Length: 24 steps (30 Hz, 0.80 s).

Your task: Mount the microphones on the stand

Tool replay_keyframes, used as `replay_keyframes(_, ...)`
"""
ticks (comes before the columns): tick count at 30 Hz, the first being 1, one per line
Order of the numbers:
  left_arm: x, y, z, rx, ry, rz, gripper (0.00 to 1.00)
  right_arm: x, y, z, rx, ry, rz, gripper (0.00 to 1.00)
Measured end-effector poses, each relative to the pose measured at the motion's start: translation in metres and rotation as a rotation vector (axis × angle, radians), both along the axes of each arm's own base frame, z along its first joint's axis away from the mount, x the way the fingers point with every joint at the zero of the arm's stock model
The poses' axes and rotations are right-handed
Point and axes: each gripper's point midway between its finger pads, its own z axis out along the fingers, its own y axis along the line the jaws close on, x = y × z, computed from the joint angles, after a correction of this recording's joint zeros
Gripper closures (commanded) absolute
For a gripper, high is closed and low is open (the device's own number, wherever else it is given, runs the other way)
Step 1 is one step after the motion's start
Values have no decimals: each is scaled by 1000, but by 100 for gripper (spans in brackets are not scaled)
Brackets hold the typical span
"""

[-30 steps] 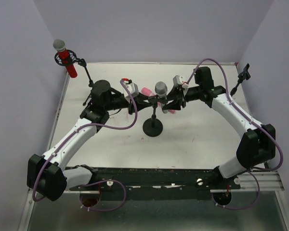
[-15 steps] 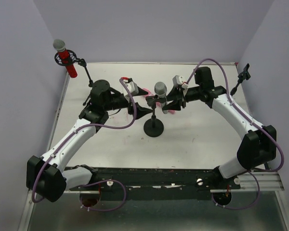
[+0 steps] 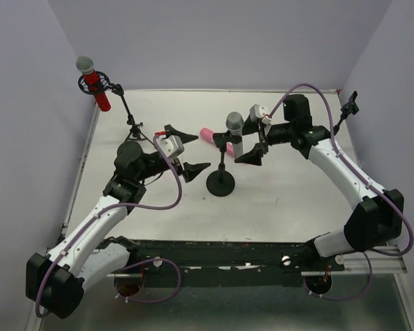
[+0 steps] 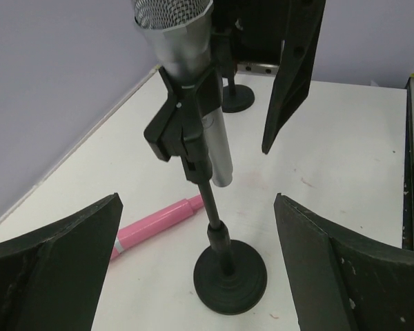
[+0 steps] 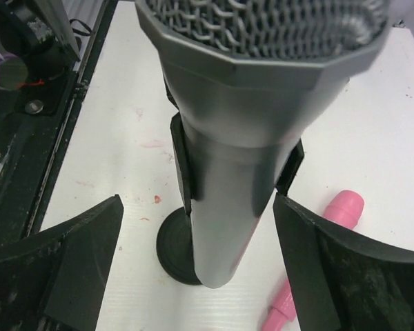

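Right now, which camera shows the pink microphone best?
The left wrist view: the pink microphone lies on the table beside the stand, most of its length visible. The top view shows a pink piece on either side of the silver microphone. The right wrist view shows only two pieces.

**A:** What lies behind the left claw and the right claw?

**B:** A plain pale lilac back wall. A matching left side wall and right side wall stand outward of each claw. The light is soft and even.

**A:** And beneath them?

**B:** A flat white tabletop, with faint reddish smudges below the right claw.

**A:** Nearer than the claws?

**B:** A long black bar runs along the table's near edge. There is a ribbed silver metal rail at its right end, then a dull grey-green surface lower down.
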Motion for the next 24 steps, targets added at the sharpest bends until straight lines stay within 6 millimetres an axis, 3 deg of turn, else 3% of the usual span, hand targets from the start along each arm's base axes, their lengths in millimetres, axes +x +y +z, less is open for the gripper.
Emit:
replay_keyframes(5,-6,10,-21,-61,17,54,2,0,-5,3,4,9,-29,0)
replay_keyframes(11,3,4,-55,-132,120,79,4,5,-18,-3,14,60,-89,0)
replay_keyframes(19,14,-28,-70,-165,148,54,10,0,-27,-2,43,90,-124,0)
replay_keyframes(24,24,-49,-77,-149,130,52,25,0,-26,2,58,86,-120,0)
